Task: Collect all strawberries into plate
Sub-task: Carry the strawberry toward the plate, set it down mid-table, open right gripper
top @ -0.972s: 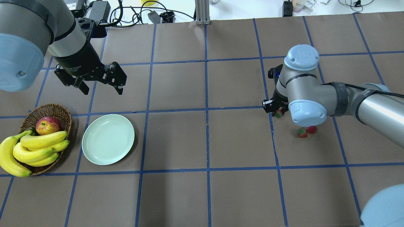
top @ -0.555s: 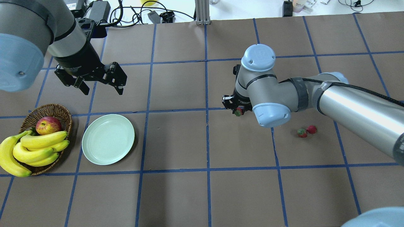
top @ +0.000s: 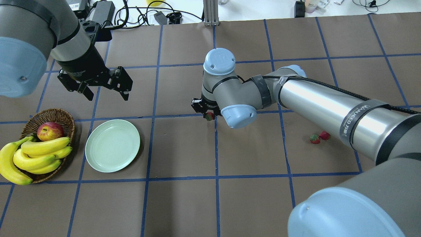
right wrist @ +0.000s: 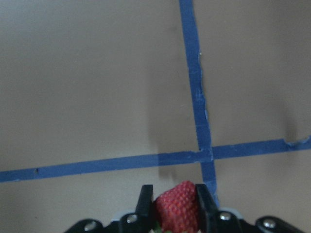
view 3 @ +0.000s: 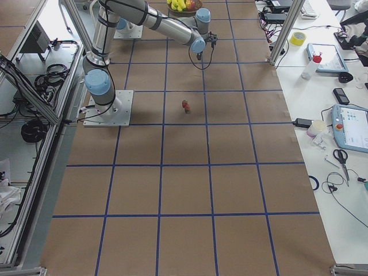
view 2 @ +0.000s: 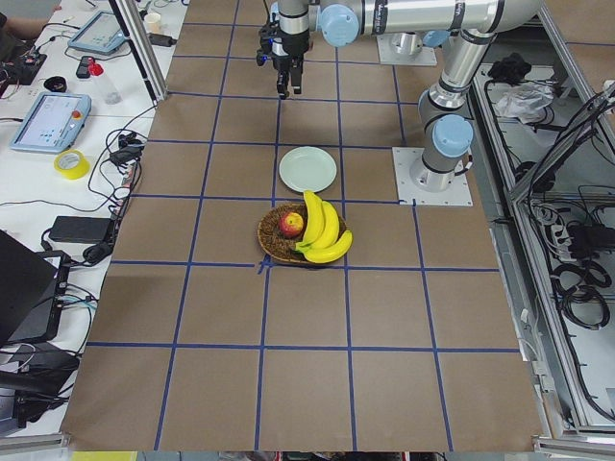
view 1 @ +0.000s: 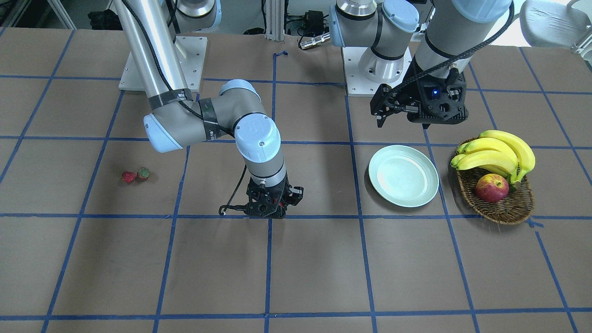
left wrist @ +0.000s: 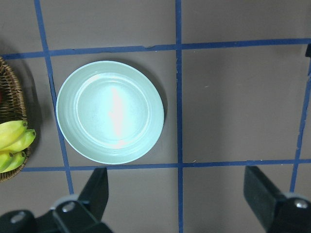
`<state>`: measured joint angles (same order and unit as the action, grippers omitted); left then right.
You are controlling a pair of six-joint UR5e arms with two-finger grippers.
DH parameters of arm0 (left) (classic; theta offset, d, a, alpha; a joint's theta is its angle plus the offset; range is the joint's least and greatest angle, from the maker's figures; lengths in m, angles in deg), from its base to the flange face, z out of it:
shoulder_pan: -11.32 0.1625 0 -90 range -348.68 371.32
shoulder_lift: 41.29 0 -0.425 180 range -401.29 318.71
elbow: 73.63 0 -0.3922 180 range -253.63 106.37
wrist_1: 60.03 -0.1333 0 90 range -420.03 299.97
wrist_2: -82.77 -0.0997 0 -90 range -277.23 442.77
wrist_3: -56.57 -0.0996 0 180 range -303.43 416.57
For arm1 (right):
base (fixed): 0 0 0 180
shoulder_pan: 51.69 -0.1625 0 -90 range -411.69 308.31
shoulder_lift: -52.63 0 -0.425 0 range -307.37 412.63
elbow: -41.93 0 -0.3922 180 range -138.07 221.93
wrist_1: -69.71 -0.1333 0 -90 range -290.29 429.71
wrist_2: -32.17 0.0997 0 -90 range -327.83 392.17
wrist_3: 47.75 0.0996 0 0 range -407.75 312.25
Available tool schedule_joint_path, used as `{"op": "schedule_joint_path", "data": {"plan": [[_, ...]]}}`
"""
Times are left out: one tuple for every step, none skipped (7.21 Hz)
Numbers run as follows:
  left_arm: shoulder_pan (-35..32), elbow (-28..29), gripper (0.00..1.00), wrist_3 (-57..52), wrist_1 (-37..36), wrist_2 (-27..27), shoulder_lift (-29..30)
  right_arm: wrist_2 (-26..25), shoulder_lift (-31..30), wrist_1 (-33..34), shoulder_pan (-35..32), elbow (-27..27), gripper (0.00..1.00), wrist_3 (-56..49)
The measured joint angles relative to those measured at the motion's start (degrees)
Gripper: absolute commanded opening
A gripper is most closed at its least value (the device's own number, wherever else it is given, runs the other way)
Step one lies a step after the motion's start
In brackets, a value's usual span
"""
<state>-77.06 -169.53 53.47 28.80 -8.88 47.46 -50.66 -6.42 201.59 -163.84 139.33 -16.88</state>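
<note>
The right jaws are closed on a small red strawberry with green leaves [top: 209, 116]. They hold it above the brown paper-covered counter [top: 184, 204], about in the middle, over a crossing of blue tape lines. A second small red strawberry [top: 314, 139] and a third small red strawberry [top: 325, 135] lie on the counter at the right, just beside each other and well apart from the held one. The round pale mint-green plate [top: 112, 145] lies at the left. Just left of it stands a brown woven wicker basket [top: 62, 115] with a red-yellow apple [top: 50, 130] and a bunch of yellow bananas [top: 39, 153]. The left jaws are wide open and hang in the air on the far side of the plate.
</note>
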Motion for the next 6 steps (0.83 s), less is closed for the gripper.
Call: {"op": "schedule_joint_path", "data": {"plan": [[0.0, -0.6, 1.00, 0.0, -0.3, -0.1, -0.1, 0.0, 0.5, -0.1, -0.3, 0.1, 0.99, 0.2], [0.0, -0.9, 1.00, 0.0, -0.4, 0.0, -0.2, 0.0, 0.6, -0.2, -0.4, 0.4, 1.00, 0.3], [0.0, -1.1, 1.00, 0.0, -0.5, 0.0, -0.3, 0.1, 0.5, -0.3, -0.4, 0.7, 1.00, 0.2], [0.0, -1.1, 1.00, 0.0, -0.5, 0.0, -0.3, 0.0, -0.1, -0.4, -0.4, 0.7, 1.00, -0.2], [0.0, -1.1, 1.00, 0.0, -0.4, 0.0, -0.3, -0.9, -1.6, -1.0, -0.1, 0.8, 1.00, -1.8], [0.0, -1.2, 1.00, 0.0, -0.4, 0.0, -0.3, -3.3, -3.7, -3.1, 1.1, 1.1, 1.00, -4.4]]}}
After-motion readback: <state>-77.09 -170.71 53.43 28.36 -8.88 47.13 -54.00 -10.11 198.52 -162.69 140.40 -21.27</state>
